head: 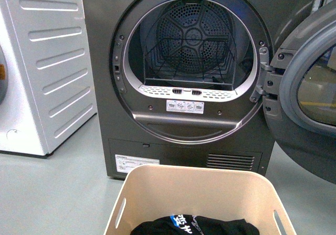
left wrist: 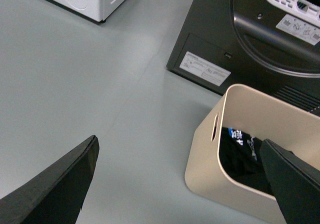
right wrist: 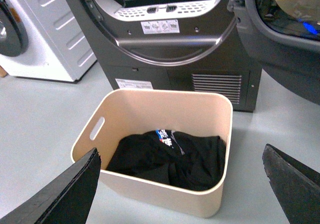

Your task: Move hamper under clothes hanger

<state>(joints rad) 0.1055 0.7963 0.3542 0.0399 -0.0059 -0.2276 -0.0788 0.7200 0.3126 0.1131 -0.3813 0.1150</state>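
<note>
The beige hamper (head: 194, 172) stands on the grey floor right in front of the dryer, at the bottom of the front view. A black garment with blue and white print (head: 191, 226) lies in it. The hamper also shows in the left wrist view (left wrist: 210, 176) and the right wrist view (right wrist: 165, 109). My left gripper (left wrist: 178, 143) is open, above the floor beside the hamper's slotted short side. My right gripper (right wrist: 181, 150) is open above the hamper, its jaws spread narrower than the bin. Neither touches it. The clothes hanger is out of view.
A dark grey dryer (head: 189, 135) stands directly behind the hamper, with its round door (head: 310, 83) swung open to the right. A white machine (head: 42, 62) stands at the left. Grey floor (left wrist: 85, 79) stretches to the hamper's left.
</note>
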